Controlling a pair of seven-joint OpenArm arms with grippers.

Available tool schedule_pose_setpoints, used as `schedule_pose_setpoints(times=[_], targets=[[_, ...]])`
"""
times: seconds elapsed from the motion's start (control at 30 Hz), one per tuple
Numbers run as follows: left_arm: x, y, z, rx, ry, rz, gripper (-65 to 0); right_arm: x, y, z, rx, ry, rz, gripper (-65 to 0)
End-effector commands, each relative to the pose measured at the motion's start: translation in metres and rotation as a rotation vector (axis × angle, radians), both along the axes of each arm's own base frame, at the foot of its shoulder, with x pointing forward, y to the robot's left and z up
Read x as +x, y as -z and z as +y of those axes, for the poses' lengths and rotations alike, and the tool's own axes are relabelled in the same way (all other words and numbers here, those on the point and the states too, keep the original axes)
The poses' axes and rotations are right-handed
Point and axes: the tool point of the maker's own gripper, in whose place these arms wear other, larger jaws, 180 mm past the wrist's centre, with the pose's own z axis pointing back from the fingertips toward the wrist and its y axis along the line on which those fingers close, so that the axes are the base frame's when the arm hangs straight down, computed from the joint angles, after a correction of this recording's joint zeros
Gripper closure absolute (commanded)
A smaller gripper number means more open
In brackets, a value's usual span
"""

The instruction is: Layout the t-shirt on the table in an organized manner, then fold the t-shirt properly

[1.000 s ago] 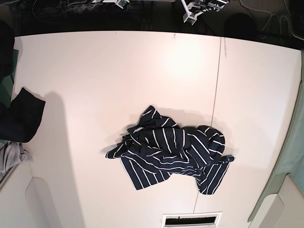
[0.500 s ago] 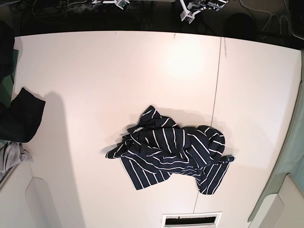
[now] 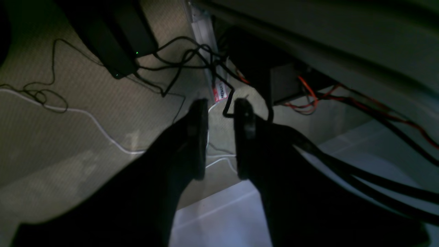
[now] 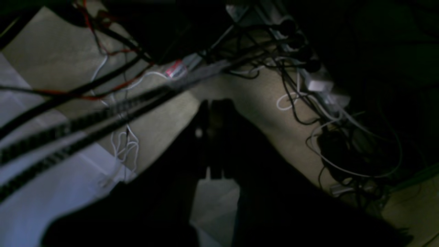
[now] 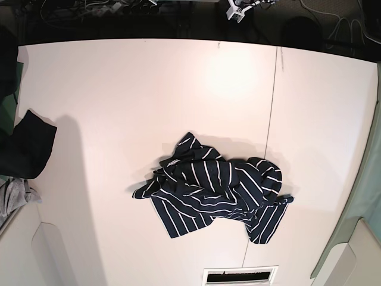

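Looking down at the wide white worktop (image 5: pixel 119 89). Seeing the striped t-shirt (image 5: pixel 214 193) lying on it in a messy heap, a bit toward the near edge and close to the middle. Finding it all bunched up, with folds going every way and one flat bit sticking out at the lower left. Noticing a thin dark seam line (image 5: pixel 271 119) running down the worktop, passing under the right side of the heap. Spotting a plain dark cloth (image 5: pixel 27 146) hanging over the far left edge, and a small grey cloth (image 5: pixel 12 199) just below it. Both lying well apart from the t-shirt.

Peeking through the left wrist camera at the left gripper (image 3: pixel 220 106). Finding its two dark fingers (image 3: pixel 198 137) standing apart, with a gap between them and nothing in the gap. Pointing off the worktop, over a tan carpet floor (image 3: pixel 68 113) with black cables (image 3: pixel 178 58), a white cable (image 3: pixel 96 123) and some red wires (image 3: pixel 308 99).

Peeking through the right wrist camera at the right gripper (image 4: pixel 214 104). Finding its fingers pressed together, closed on nothing. Hanging over the floor too, above more tangled wires and a white power strip (image 4: pixel 319 82).

Neither gripper touching the t-shirt.
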Motion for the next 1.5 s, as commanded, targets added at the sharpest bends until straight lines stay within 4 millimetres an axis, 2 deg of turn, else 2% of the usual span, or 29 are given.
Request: schedule_pose_setpoints(times=[0.0,0.2,0.27,0.37,0.4,0.53,0.67,0.77,0.87,0.97,1.13,1.27,1.37,1.47], targets=[[0.001,-0.001,-0.003,-0.015,-0.003,-0.009,-16.2,0.002,0.0,0.002,0.008,0.002,-0.009,0.0],[-0.005,-0.001,-0.003,-0.015,-0.003,0.001,-16.2,0.007,0.0,0.0,-0.005,0.003,-0.029,0.0],[-0.006,-0.001,-0.004,-0.016,-0.003,0.0,-16.2,0.013,0.002,-0.006,-0.04,0.008,-0.064,-9.7],[-0.004,-0.001,-0.004,-0.018,-0.004,-0.007,-16.2,0.02,0.003,-0.014,-0.084,0.013,-0.104,-30.5],[-0.005,-0.001,-0.004,-0.018,-0.004,-0.006,-16.2,0.017,0.003,-0.014,-0.084,0.013,-0.099,-32.9],[-0.008,-0.001,0.0,-0.011,-0.002,0.002,-16.2,0.002,0.003,-0.013,-0.082,0.012,-0.076,-32.8],[-0.023,-0.004,0.003,-0.031,0.026,0.065,-16.2,-0.02,0.002,-0.022,-0.095,0.007,-0.044,-32.8],[-0.029,-0.016,-0.008,-0.158,0.01,0.054,-16.2,-0.04,-0.001,-0.034,-0.105,0.002,-0.019,-32.8],[-0.024,-0.028,-0.002,-0.192,-0.043,-0.029,-16.3,-0.061,-0.009,-0.034,-0.046,-0.009,0.025,-32.8],[-0.013,-0.043,0.011,-0.195,-0.097,-0.132,-16.3,-0.08,-0.023,-0.034,0.045,-0.031,0.069,-32.8],[0.008,-0.084,0.029,-0.238,-0.185,-0.291,-16.4,-0.072,-0.054,-0.047,0.123,0.043,-0.003,-32.8],[0.04,-0.122,0.073,-0.181,-0.304,-0.459,-16.4,-0.054,-0.087,-0.051,0.189,0.055,-0.093,-32.8],[0.061,-0.154,0.112,-0.124,-0.365,-0.579,-16.4,-0.04,-0.116,-0.046,0.239,0.011,-0.161,-32.8],[0.08,-0.191,0.145,-0.089,-0.394,-0.681,-16.4,-0.017,-0.144,-0.04,0.263,-0.028,-0.226,-32.8]])
